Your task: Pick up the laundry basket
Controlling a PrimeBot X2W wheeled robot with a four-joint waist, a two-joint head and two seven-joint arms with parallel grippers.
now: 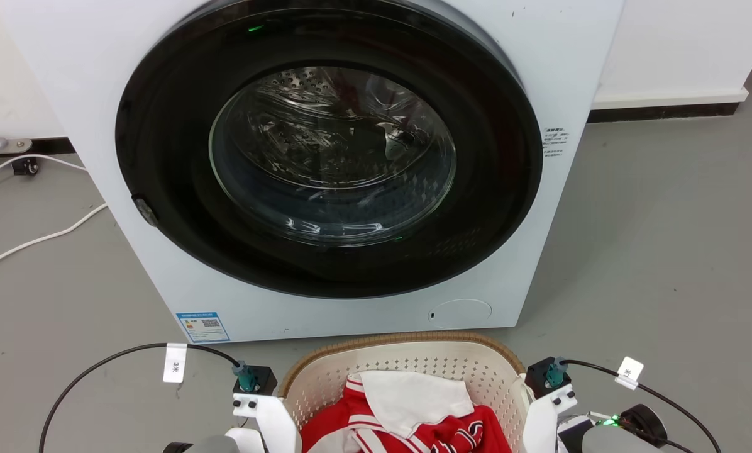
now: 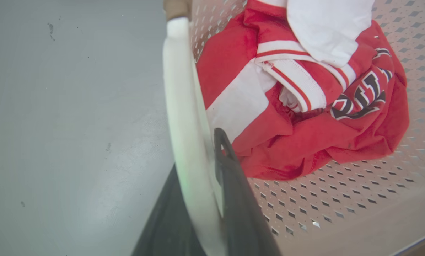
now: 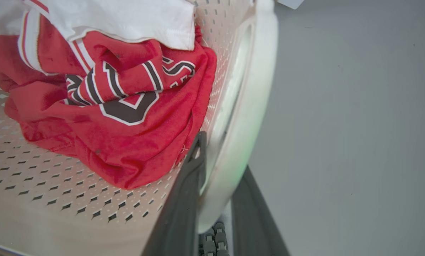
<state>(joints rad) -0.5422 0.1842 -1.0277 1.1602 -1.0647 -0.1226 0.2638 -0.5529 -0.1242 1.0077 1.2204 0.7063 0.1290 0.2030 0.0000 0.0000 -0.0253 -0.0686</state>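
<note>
Grey floor (image 1: 665, 251) w/ a white washing machine (image 1: 351, 157) standing on it, round dark door shut. Laundry basket (image 1: 407, 358) sits just in front of the machine, bottom centre of head view, betw. both arms; can't tell if it's off the floor. Inside it: red jersey (image 2: 305, 142) w/ a white cloth (image 2: 326, 28) on top. Left handle (image 2: 182, 106) runs betw. the left gripper (image 2: 196, 156) fingers, which are pinched narrow on it. Right handle (image 3: 255, 106) same w/ right gripper (image 3: 223, 156): one finger inside the basket wall, one outside, closed on the handle.
</note>
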